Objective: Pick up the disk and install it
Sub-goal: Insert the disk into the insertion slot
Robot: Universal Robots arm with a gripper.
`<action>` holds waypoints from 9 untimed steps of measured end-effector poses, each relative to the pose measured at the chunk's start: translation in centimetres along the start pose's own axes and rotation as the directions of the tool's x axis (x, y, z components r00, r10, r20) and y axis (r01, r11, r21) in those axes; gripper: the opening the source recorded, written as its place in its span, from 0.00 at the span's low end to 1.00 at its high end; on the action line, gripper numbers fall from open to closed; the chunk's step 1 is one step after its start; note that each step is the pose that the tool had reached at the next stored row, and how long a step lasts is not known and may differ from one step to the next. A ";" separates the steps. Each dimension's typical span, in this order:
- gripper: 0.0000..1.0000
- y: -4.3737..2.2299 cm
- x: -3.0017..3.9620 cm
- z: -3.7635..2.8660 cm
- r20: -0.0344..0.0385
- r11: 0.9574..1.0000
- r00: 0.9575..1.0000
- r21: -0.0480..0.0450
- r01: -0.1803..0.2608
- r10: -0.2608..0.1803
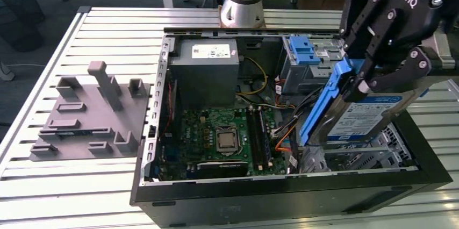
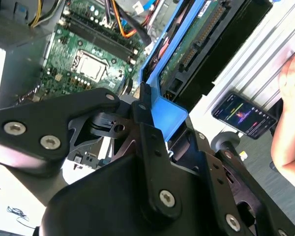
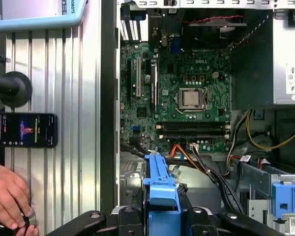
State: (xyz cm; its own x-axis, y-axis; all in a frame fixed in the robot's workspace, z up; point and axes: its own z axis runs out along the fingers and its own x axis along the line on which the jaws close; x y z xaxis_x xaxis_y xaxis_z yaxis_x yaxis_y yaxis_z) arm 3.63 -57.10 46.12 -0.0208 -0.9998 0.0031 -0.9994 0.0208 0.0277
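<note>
Tool [image 1: 360, 80] clamps disk [image 1: 374, 117], tilted over PC case [image 1: 287, 199].

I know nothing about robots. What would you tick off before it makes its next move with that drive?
1. Grip: the gripper is shut on the blue rail of the disk: ok.
2. Disk lined up with its slot: it hangs tilted over the computer case and hides what is beneath it: cannot tell.
3. Orange cables clear of the disk: they lie close: cannot tell.
4. A person's hand rests on the table beside the case: not ok.
5. Phone outside the case: ok.
</note>
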 end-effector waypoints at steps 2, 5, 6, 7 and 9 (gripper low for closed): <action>0.37 -0.49 -0.03 0.00 0.000 1.000 1.000 -0.001 0.000 0.000; 0.37 -0.69 -0.04 0.00 0.000 1.000 1.000 -0.001 0.000 0.000; 0.37 -0.69 -0.04 0.00 0.000 1.000 1.000 -0.001 0.000 0.000; 0.37 -0.69 -0.04 0.00 0.000 1.000 1.000 -0.001 0.000 0.000; 0.37 -0.70 -0.04 0.00 0.000 1.000 1.000 -0.001 0.000 0.000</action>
State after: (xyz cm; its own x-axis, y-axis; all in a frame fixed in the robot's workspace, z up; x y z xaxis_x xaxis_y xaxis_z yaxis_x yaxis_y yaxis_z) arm 4.33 -57.08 46.11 -0.0207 -0.9998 0.0032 -0.9994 0.0208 0.0283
